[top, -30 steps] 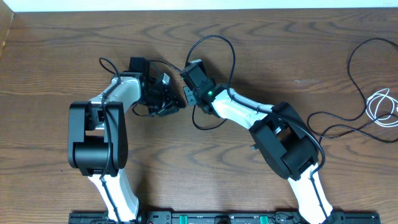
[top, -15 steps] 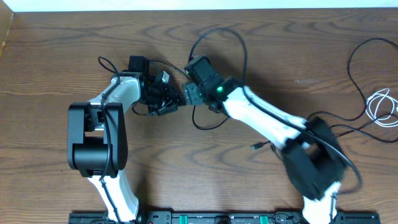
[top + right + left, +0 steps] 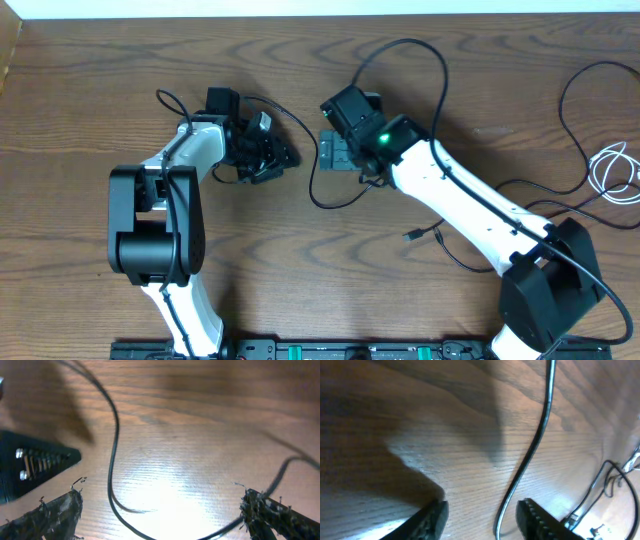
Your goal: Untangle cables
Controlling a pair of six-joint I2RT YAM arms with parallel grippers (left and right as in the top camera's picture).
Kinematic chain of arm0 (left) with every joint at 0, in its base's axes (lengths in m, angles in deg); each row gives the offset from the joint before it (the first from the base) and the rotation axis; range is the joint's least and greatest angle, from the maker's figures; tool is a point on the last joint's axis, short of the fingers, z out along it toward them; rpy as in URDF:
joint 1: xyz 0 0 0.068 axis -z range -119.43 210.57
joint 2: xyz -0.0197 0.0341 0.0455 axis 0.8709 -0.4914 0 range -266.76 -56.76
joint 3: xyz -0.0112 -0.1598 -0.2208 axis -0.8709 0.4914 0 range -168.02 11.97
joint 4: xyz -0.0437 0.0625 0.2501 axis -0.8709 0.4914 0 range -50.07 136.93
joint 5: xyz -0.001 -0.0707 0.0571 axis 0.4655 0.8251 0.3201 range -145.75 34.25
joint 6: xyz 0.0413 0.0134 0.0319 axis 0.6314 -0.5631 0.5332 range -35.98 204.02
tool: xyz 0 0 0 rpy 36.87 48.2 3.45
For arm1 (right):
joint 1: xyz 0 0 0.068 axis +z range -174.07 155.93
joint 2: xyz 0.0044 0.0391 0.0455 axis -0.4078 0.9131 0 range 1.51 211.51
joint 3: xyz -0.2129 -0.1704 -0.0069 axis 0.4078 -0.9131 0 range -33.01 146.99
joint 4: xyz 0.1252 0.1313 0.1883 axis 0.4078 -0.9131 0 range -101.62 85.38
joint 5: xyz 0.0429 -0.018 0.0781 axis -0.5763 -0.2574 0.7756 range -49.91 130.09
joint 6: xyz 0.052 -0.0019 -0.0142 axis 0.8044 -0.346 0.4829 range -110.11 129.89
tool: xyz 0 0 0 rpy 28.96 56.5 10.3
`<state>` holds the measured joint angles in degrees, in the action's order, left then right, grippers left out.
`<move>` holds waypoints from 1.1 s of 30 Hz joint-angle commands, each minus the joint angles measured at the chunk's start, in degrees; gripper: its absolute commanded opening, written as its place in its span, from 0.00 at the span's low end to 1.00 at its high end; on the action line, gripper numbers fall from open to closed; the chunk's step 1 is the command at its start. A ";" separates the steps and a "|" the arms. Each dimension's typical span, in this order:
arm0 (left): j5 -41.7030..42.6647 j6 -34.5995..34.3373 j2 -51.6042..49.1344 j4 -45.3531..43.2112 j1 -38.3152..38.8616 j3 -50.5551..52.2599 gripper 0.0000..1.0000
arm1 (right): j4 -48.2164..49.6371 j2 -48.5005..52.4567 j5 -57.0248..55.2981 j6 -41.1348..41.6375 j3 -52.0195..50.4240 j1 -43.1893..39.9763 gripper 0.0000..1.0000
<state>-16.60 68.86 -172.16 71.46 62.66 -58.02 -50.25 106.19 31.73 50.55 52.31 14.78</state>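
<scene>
My overhead view looks straight down on the bench from well above, with both arms in frame. The wrist views ride just behind the left hand and right hand, low and close over the wood. All three share the black cable between the hands.

The wooden table bears black cables and a white cable.

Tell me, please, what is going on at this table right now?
Two robot arms are working on thin cords on a brown wooden table. The right pincer is wide open above a thin black cord, holding nothing. The left pincer is open too, with black cord running loose between its fingers. A thin white cord lies far right, untouched.
</scene>
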 commanded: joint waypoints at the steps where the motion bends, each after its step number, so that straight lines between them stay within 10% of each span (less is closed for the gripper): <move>1: -9.84 -0.37 -3.87 0.28 -0.42 2.27 0.30 | -1.16 0.35 4.15 7.48 -0.26 0.15 0.99; 6: -9.84 -0.37 -3.87 0.11 -0.42 2.27 0.08 | -2.64 0.44 6.08 7.52 -0.39 1.03 0.99; 28: -9.84 -0.37 -3.87 0.13 -0.42 2.27 0.08 | 2.80 0.44 5.44 15.28 -9.68 1.49 0.99; 33: -9.84 -0.37 -3.87 0.13 -0.42 2.27 0.08 | 8.04 0.44 5.29 15.23 -11.74 1.49 0.80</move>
<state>-20.12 68.40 -172.64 71.11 62.44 -57.74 -44.00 106.28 37.78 64.63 41.54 15.99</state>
